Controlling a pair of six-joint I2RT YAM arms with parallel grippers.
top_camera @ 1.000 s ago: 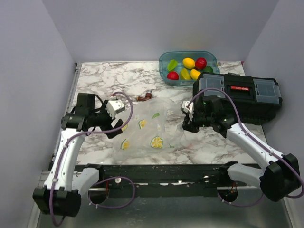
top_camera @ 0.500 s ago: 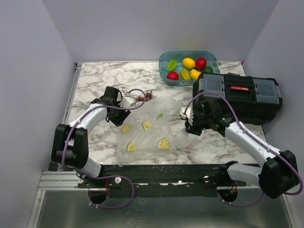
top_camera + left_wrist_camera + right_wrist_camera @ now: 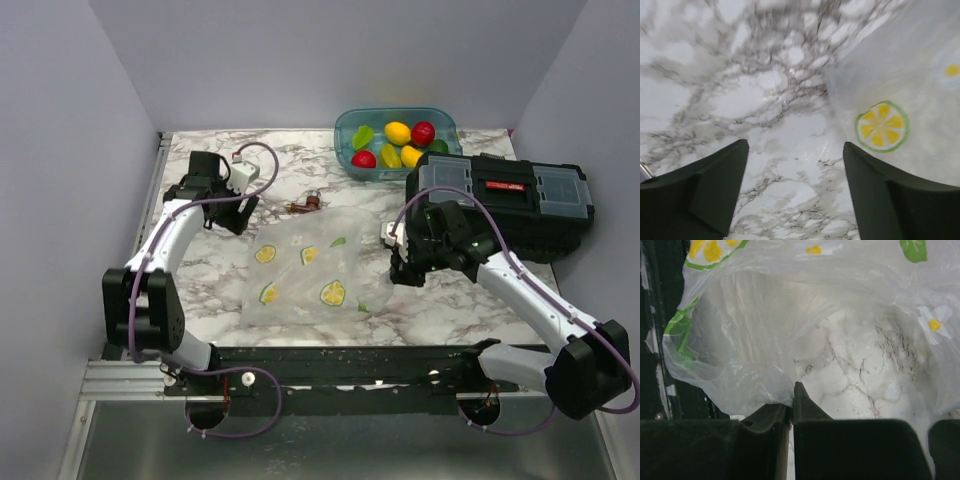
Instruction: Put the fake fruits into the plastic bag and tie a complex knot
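Citrus-printed plastic bag (image 3: 310,275) lies flat on the marble desk (image 3: 200,290) between the arms, its right edge clamped in the right pincer (image 3: 792,395). Beside its left edge the left pincer (image 3: 795,150) hangs apart over the desk, gripping nothing. At the far edge the fake fruits (image 3: 398,145) sit in a teal tub (image 3: 345,135).

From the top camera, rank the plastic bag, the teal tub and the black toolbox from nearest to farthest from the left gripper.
From the left gripper:
1. plastic bag, just to its right and nearer the arm bases.
2. teal tub, at the back, further right.
3. black toolbox, far right side.
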